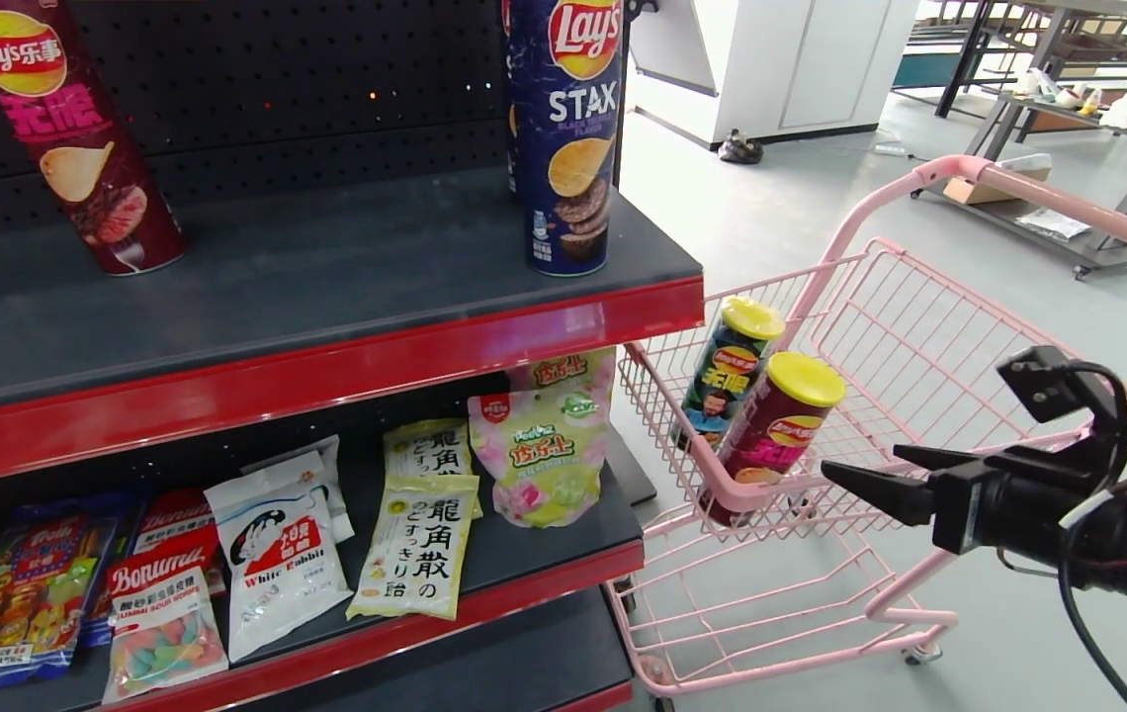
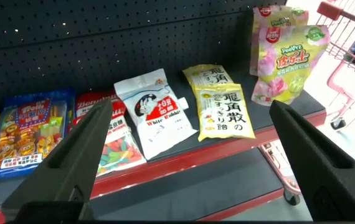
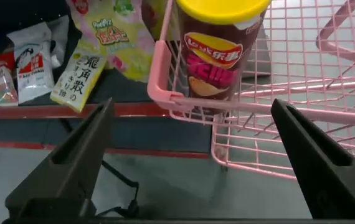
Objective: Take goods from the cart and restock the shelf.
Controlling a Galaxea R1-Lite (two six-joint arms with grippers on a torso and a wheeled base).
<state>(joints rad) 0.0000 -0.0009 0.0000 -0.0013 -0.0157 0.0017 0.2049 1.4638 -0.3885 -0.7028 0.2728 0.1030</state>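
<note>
A pink wire cart (image 1: 880, 297) stands right of the shelf with two chip cans leaning in its near corner: a maroon can (image 1: 771, 435) with a yellow lid and a dark green can (image 1: 727, 371) behind it. My right gripper (image 1: 875, 475) is open, level with the cart's rim, its tips a short way right of the maroon can (image 3: 218, 59). The cart's rim (image 3: 165, 93) lies between the right fingers (image 3: 71, 168) in the wrist view. My left gripper (image 2: 190, 162) is open and faces the lower shelf's snack bags (image 2: 156, 115). On the top shelf (image 1: 306, 267) stand a maroon can (image 1: 69, 129) and a blue can (image 1: 568, 129).
The lower shelf (image 1: 524, 564) holds several candy and snack bags, including a green-pink pouch (image 1: 539, 455) at its right end near the cart. Metal tables (image 1: 1078, 109) and a white cabinet (image 1: 781, 59) stand behind the cart. Grey floor lies open around it.
</note>
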